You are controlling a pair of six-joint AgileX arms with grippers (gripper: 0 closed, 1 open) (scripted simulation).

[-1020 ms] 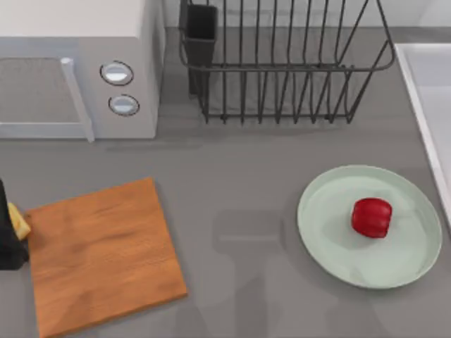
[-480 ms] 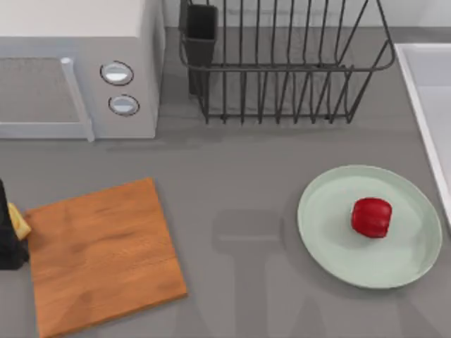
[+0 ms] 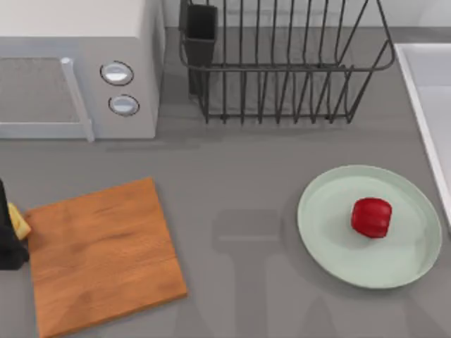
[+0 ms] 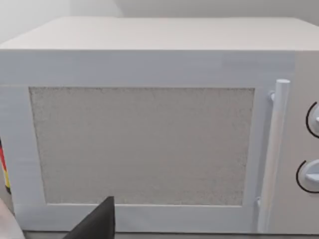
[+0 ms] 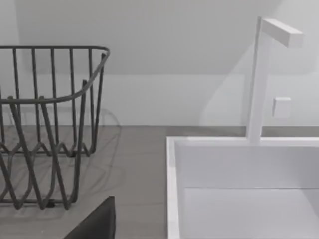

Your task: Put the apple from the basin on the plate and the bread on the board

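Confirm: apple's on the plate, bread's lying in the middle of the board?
Not quite. The apple is on the plate, but the top view shows the bread at the board's left edge, against the dark left gripper, not mid-board.

Surfaces, quick rundown: the table [image 3: 239, 183] is flat matt grey, no texture. The board [image 3: 102, 253] looks like real wood, orange-brown with streaky grain, satin at most. The apple [image 3: 371, 217] is the shiniest thing here, glossy red and a bit faceted. The plate [image 3: 338, 246] is smooth pale mint, glazed-looking with a soft sheen. The bread [image 3: 20, 224] is matt yellow. The dish rack [image 3: 282, 63] is thin dark wire, dull metal. The microwave [image 4: 149, 124] is matt white with a speckled grainy door panel. The basin [image 5: 239, 169] and faucet [image 5: 259, 74] are smooth plain white.
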